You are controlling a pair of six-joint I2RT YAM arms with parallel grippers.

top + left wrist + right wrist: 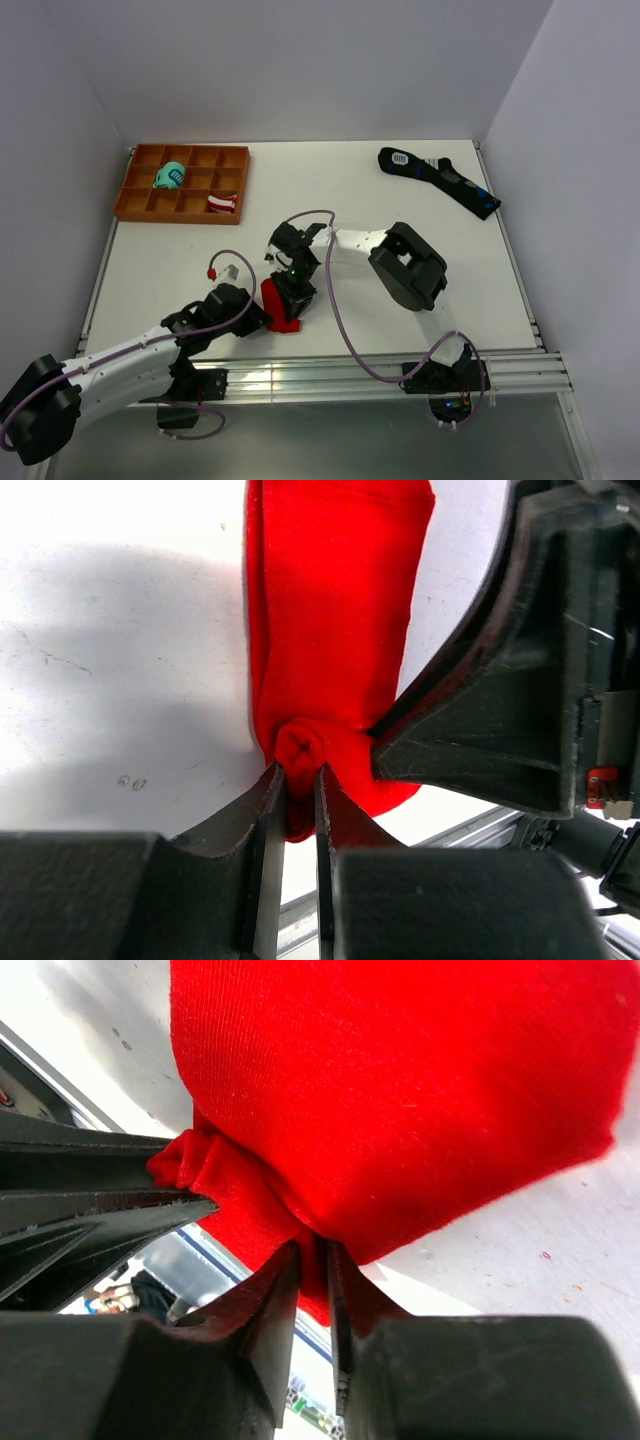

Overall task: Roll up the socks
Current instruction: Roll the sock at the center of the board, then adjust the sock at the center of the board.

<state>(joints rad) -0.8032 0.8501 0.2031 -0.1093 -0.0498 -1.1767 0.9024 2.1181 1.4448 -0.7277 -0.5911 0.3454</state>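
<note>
We pinch the socks (330,600) from both sides, not yet rolled: left gripper (298,785) nearly closed on the bunched near end, right gripper (313,1260) likewise on a fold.

Looks like a robot lab test cell. White worktop (340,195) boxed in by bare white walls (300,60) at 9, 12 and 3 o'clock. Aluminium rail frame (320,376) at 6 carries the left arm (120,365) and right arm (408,268). Purple cabling (340,320) exposed. Orange sorting tray (133,187) at 10.
</note>
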